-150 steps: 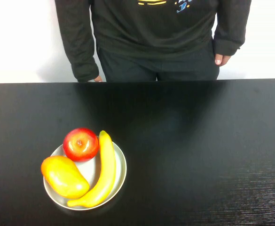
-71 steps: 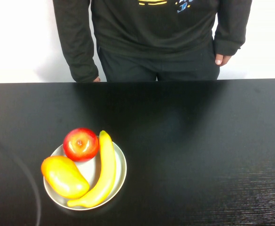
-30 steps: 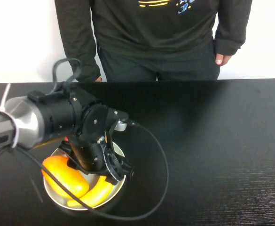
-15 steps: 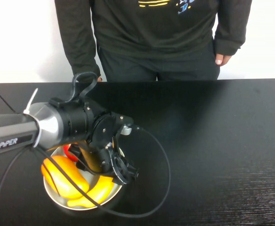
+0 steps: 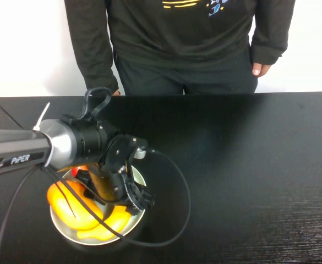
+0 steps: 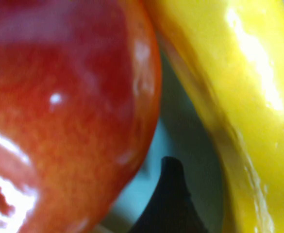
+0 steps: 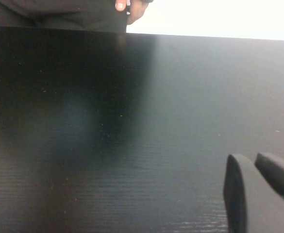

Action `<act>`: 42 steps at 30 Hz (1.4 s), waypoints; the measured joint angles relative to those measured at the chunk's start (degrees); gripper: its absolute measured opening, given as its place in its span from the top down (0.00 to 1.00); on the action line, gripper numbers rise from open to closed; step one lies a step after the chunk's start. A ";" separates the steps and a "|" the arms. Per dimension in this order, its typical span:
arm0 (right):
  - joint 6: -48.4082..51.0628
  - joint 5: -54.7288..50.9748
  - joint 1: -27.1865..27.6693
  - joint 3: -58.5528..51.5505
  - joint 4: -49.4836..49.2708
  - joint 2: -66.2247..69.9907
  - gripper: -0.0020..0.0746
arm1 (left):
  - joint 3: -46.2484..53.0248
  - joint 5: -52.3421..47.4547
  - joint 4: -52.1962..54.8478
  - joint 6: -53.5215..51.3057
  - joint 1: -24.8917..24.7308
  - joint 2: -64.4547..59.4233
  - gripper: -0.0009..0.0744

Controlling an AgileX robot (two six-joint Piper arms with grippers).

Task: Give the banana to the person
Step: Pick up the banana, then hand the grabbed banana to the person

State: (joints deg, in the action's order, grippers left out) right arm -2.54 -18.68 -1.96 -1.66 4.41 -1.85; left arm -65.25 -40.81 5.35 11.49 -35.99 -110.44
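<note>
The long yellow banana [image 5: 103, 228] lies on the white plate [image 5: 140, 213] at the near left of the black table; only its near end shows under my left arm. In the left wrist view the banana [image 6: 239, 87] fills one side, and one dark fingertip [image 6: 170, 201] sits on the plate between it and the red apple [image 6: 59, 111]. My left gripper [image 5: 116, 192] is down over the plate, open, with the banana beside its finger. The person [image 5: 177, 44] stands behind the table, arms down. My right gripper [image 7: 251, 158] is shut and empty above bare table.
An orange-yellow mango [image 5: 67, 201] lies on the plate's left side. The apple [image 5: 81, 171] is almost hidden under the left arm. The arm's black cable [image 5: 185, 209] loops over the table to the right of the plate. The person's hand [image 7: 132, 6] hangs at the far edge.
The left arm came in from the left and lowered onto the plate. It now covers the apple and most of the banana. The person has stayed in place.
</note>
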 joint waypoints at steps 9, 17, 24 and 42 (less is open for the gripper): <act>0.00 0.00 0.00 0.00 0.00 0.00 0.98 | -0.03 1.73 -0.33 -0.84 0.00 -1.21 0.34; 0.00 0.00 0.00 0.00 0.00 0.00 0.98 | -0.59 1.73 -0.79 -0.84 0.00 -2.28 0.58; 0.00 0.00 0.00 0.00 0.00 0.00 0.98 | -0.59 1.16 -0.88 -0.85 0.00 -2.06 0.62; 0.00 0.00 0.00 0.00 0.04 0.00 0.98 | -0.49 -13.42 -5.35 -3.00 -2.02 11.14 0.62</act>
State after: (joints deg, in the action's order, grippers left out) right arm -2.54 -18.68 -1.96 -1.66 4.45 -1.85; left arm -65.74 -54.24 0.00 8.49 -38.02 -99.30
